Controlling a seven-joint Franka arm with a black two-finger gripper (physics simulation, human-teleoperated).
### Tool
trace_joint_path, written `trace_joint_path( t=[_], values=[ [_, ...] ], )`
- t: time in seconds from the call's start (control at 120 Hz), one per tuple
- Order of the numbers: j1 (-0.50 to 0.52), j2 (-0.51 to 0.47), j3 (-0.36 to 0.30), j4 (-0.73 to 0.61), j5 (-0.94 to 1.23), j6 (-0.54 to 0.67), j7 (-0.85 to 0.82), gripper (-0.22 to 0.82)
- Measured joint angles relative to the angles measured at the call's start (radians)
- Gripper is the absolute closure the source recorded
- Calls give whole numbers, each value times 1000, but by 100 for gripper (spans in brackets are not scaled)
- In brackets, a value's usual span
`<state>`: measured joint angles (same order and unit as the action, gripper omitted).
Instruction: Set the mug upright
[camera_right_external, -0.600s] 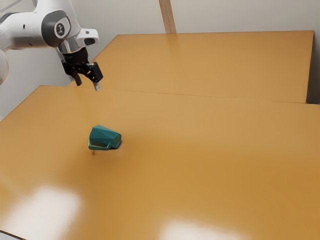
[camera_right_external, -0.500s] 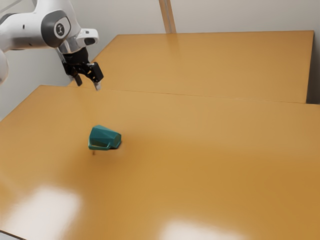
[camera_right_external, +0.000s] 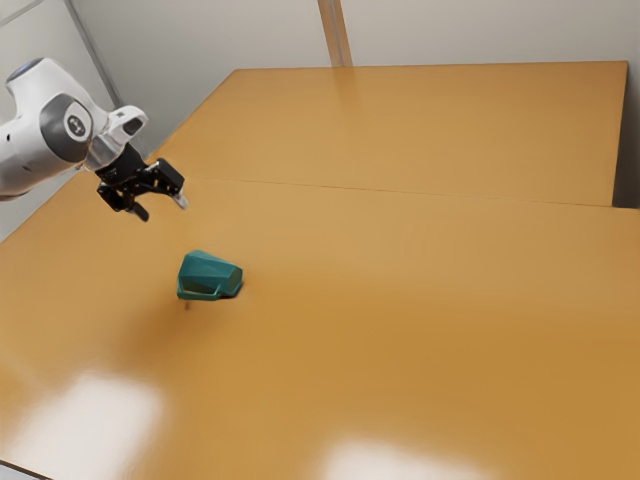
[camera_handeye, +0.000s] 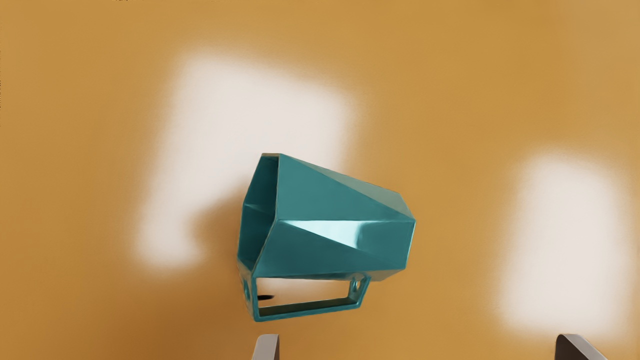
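The teal faceted mug (camera_right_external: 208, 275) lies on its side on the table in the exterior view. Above it and toward the exterior view's left hangs my gripper (camera_right_external: 163, 209), tilted, its fingers spread and touching nothing. From the wrist camera the mug (camera_handeye: 340, 230) shows its dark open mouth at one end and its narrower base at the other. Its rectangular handle (camera_handeye: 307, 311) sticks out on the side nearest my fingertips. My gripper (camera_handeye: 417, 347) stands open there, with bare table between its two tips.
The wooden table (camera_right_external: 400, 330) spreads widely around the mug, with bright light patches on its surface. A second wooden surface (camera_right_external: 420, 130) adjoins it at the far side, with a pale wall behind.
My hand has moved lower and toward the exterior view's left, and has tilted so that its fingers reach more toward the exterior view's right. The mug has not moved.
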<state>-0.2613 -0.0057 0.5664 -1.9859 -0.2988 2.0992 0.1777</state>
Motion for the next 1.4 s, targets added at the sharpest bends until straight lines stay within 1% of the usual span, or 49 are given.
trace_joint_path(
  t=[0.075, 0.175, 0.317, 0.367, 0.425, 0.483, 0.542, 0.717, 0.917, 1.083, 1.292, 1.4],
  values=[
    [21, -3, 19, -53, -100, 75, 22, 0],
    [68, 8, 26, -108, -233, 174, 91, 0],
    [126, 43, 28, -152, -353, 262, 199, 0],
    [111, 62, 28, -156, -393, 284, 239, 0],
    [44, 82, 28, -158, -429, 303, 286, 0],
    [-30, 95, 27, -160, -455, 316, 333, 0],
    [-56, 111, 26, -169, -482, 325, 376, 0],
    [-41, 94, 27, -233, -551, 347, 490, 0],
    [-39, 93, 28, -239, -567, 359, 587, 0],
    [-16, 101, 28, -236, -571, 370, 647, 0],
    [-16, 161, 28, -233, -606, 379, 702, 0],
    [-18, 170, 27, -236, -622, 380, 723, 0]
  ],
)
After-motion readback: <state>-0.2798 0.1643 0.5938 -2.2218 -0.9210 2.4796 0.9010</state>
